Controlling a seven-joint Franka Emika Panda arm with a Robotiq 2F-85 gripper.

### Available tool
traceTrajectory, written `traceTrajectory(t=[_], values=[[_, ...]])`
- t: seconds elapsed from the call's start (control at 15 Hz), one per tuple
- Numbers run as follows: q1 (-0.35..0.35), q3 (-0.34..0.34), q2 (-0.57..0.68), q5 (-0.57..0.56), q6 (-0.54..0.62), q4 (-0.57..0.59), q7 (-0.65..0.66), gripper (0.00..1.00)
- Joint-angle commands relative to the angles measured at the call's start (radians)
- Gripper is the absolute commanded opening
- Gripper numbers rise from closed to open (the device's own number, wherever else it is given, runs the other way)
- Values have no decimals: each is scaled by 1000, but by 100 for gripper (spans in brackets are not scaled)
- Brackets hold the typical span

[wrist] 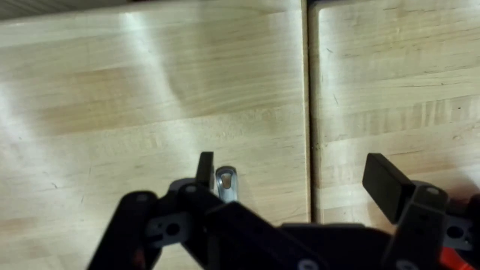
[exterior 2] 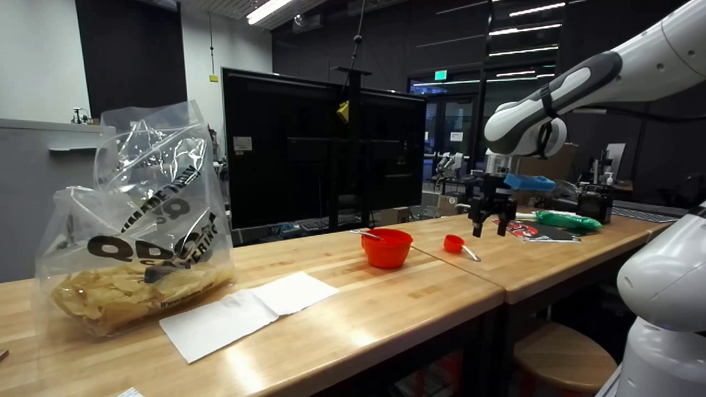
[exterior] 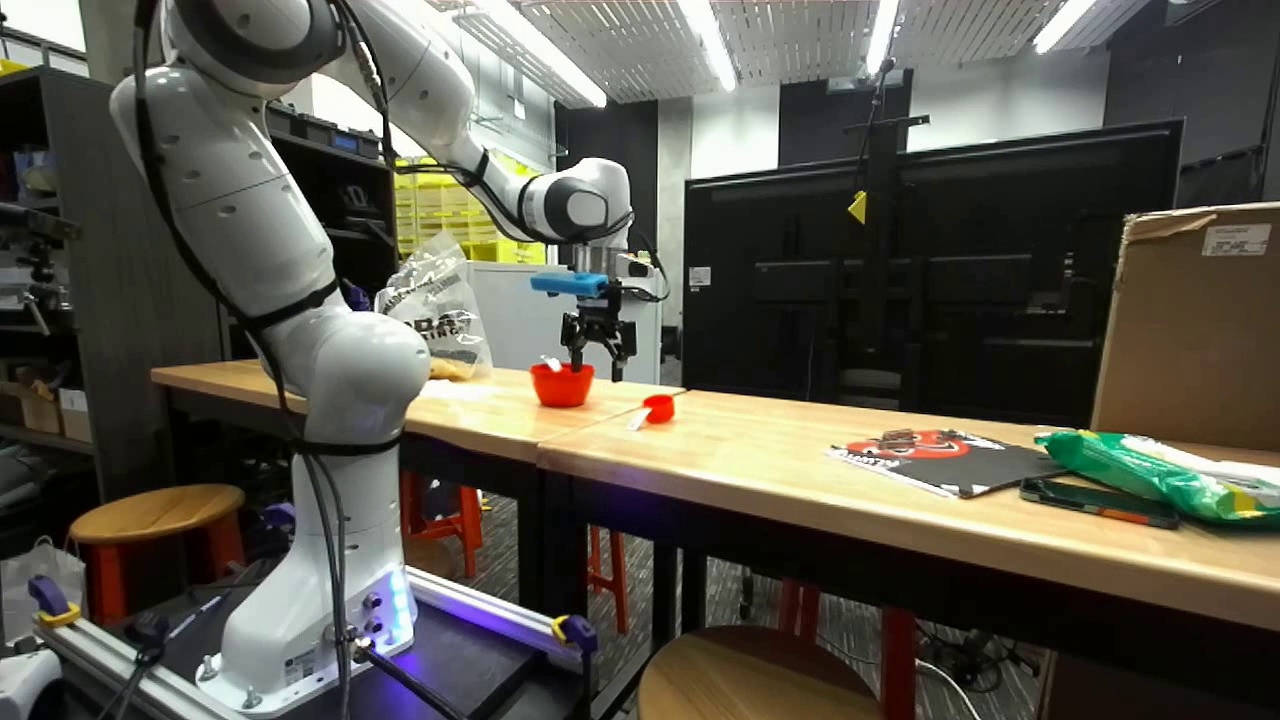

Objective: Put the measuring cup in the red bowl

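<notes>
The measuring cup, small and red with a silvery handle, rests on the wooden table in both exterior views. Only its handle shows in the wrist view, beside the left finger; the gripper hides its cup part. The larger red bowl stands upright a short way from it, with another light handle sticking out over its rim. A red patch of the bowl peeks out at the wrist view's lower right. My gripper hangs above the table, pointing down, its fingers wide apart and nothing between them.
A seam between two tabletops runs between cup and bowl. A clear bag of chips and white napkins lie past the bowl. A magazine, phone and green packet lie at the far end. Dark screens stand behind.
</notes>
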Motion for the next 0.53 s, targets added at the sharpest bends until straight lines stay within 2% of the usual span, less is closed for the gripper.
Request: traceTrajectory(t=[0.0, 0.47], values=[[17, -9, 20, 2, 89, -4, -54, 100], [60, 7, 163, 15, 161, 76, -56, 100]])
